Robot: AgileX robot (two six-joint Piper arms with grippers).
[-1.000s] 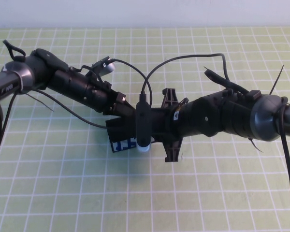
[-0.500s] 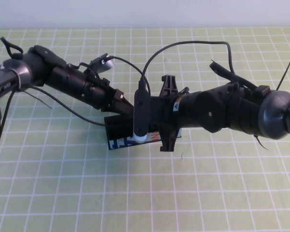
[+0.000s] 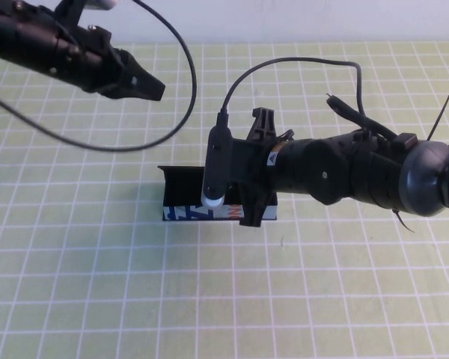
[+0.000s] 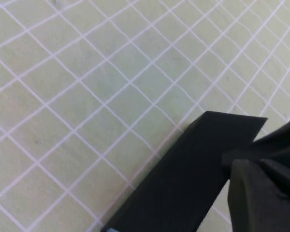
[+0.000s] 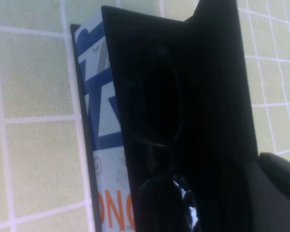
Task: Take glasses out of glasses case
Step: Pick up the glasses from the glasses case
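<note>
The glasses case [image 3: 181,188] lies open at mid-table, its blue printed front [image 3: 191,213] toward me. My right gripper [image 3: 236,196] reaches in from the right and is shut on its raised back flap. In the right wrist view the black glasses [image 5: 154,108] lie in the dark hollow of the case [image 5: 104,121], one squarish lens showing; the grip point itself is in shadow. My left gripper [image 3: 156,88] hangs shut and empty at the back left, well clear of the case. Its wrist view shows the case's black flap [image 4: 183,183] beside one finger [image 4: 261,198].
A green mat with a white grid [image 3: 97,284] covers the whole table. The right arm's cable [image 3: 284,71] loops above the case. A pale wall [image 3: 284,19] closes off the far edge.
The left arm has lifted off the case and swung up to the back left. The right gripper has closed on the case's back flap and shifted slightly left.
</note>
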